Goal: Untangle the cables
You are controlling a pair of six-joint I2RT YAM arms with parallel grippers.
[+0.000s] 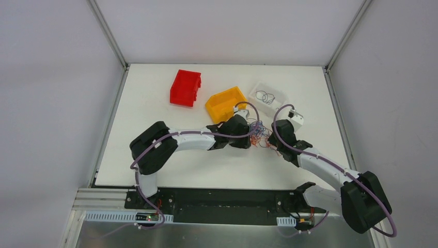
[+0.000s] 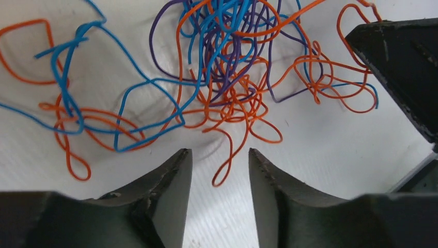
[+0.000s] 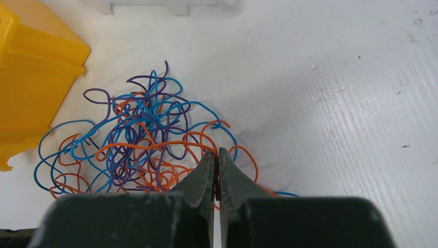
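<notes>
- The cables point(image 1: 261, 135) lie in one heap of blue, orange and purple strands on the surface point(image 1: 155, 108). They sit just beside the yellow bin point(image 1: 225, 103), on the side facing the arm bases.
- The left gripper point(image 2: 219, 155) meets the heap on the bin's side. Its fingers stand apart and hold nothing.
- One orange loop reaches into the gap between those tips, and the knotted core lies straight ahead of them.
- The right gripper point(image 3: 217, 154) meets the heap from the side away from the yellow bin. Its fingers are pressed together on what looks like an orange strand at the heap's edge.
- The two grippers face each other across the heap, and the left arm is nearer the free orange loop. We judge that any pull would run along the line between them, away from the yellow bin.
- The pinch itself is hidden between the right fingers, so we cannot see how much strand is caught.
- In the top view both wrists cover part of the heap, and the strands are too fine to trace.
- We cannot tell whether the loop at the left tips belongs to the strand the right gripper holds. The order of crossings in the core is also unclear.
- A red bin point(image 1: 185, 88) stands to one side of the yellow bin. A clear tray point(image 1: 267, 98) with a few coiled strands stands to the other.
</notes>
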